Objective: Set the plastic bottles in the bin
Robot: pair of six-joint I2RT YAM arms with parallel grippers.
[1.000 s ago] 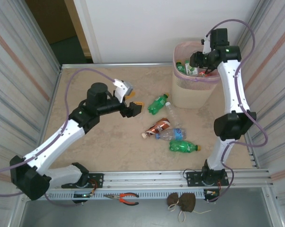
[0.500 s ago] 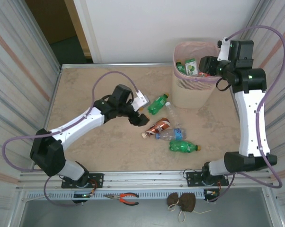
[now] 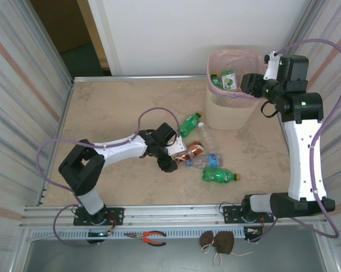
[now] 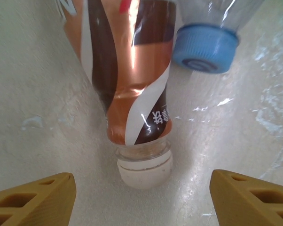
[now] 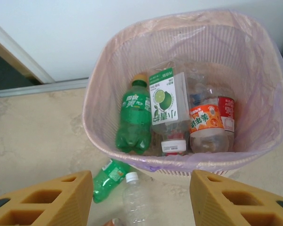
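Observation:
Several plastic bottles lie on the table: a brown-labelled one [image 3: 188,152] with a white cap [image 4: 144,169], a clear one [image 3: 204,161] with a blue cap [image 4: 205,47], two green ones [image 3: 218,176] [image 3: 188,123] and another clear one [image 3: 204,135]. My left gripper [image 3: 166,161] is low at the brown bottle's cap end, open, its fingertips [image 4: 33,197] either side just short of the cap. The bin [image 3: 230,110], pink-lined [image 5: 99,94], holds a green bottle [image 5: 133,117], a lime-labelled one [image 5: 167,108] and an orange-labelled one [image 5: 205,125]. My right gripper [image 5: 141,202] hovers open and empty beside the bin's rim.
Corrugated metal walls close in both sides of the table. A rail runs along the near edge with red pliers [image 3: 153,238] and a brown pouch [image 3: 218,242] below it. The bin stands at the back right against the white wall.
My left arm has come down to the brown bottle's cap. My right arm has drawn back from over the bin to its right side.

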